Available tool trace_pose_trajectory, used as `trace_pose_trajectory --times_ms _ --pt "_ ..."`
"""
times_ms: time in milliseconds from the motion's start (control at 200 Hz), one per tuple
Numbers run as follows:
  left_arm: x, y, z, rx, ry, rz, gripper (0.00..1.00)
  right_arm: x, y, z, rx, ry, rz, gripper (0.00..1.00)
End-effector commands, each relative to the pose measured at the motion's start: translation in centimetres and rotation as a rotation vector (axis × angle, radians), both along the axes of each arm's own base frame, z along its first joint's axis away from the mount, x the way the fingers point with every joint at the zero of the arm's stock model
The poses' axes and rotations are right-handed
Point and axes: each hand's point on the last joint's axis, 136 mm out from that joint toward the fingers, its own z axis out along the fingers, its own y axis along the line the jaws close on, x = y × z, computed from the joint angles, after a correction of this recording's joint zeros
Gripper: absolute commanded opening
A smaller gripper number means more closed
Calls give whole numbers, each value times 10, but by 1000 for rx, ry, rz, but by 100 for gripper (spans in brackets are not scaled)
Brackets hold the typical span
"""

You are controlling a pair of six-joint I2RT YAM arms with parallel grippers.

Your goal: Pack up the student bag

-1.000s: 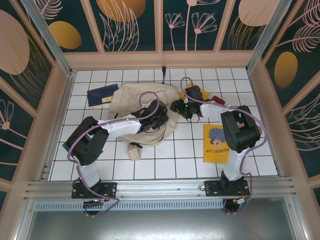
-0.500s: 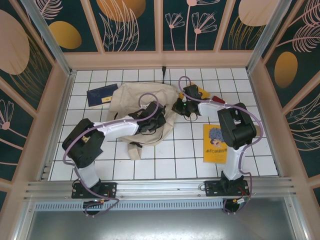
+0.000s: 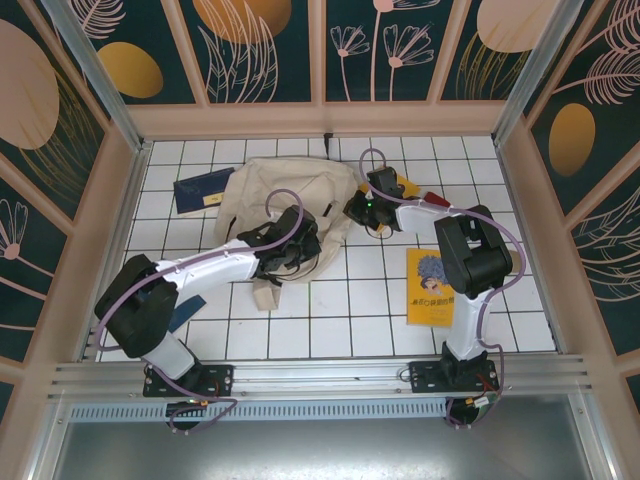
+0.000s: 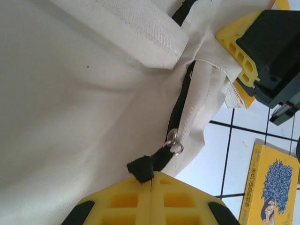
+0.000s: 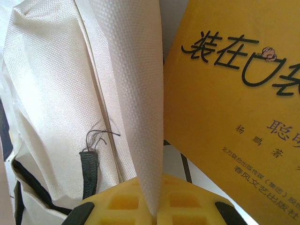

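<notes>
Toward the back of the white-tiled desk (image 3: 330, 320) we see the student bag (image 3: 285, 190) lying flat and rumpled. It is a large cream fabric backpack with a dark zipper (image 4: 180, 101), and a strap (image 3: 268, 295) trails toward the near edge. We find the left arm stretched forward over the bag's near side. Its left gripper (image 4: 151, 180) is pinched together on the black zipper pull (image 4: 140, 168), whose small metal ring sits just above the pinch. We see the right arm bent inward from the right, its right gripper (image 5: 156, 211) clamped on a cream fold of the bag at its right edge, just beside a yellow book (image 5: 225, 93). A blue book (image 3: 200, 190) lies near the bag's left side.
</notes>
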Motion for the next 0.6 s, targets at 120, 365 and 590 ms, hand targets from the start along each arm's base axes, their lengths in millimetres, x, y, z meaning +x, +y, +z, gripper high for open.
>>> trace_pose_trajectory --times_ms 120,365,590 --pt "-4 12 -11 79 -8 -35 0 5 1 22 35 -32 66 33" --pt "17 12 10 54 -78 36 20 -57 -13 23 20 47 112 53" --pt "21 -5 0 -110 43 83 56 -88 0 33 107 98 122 51"
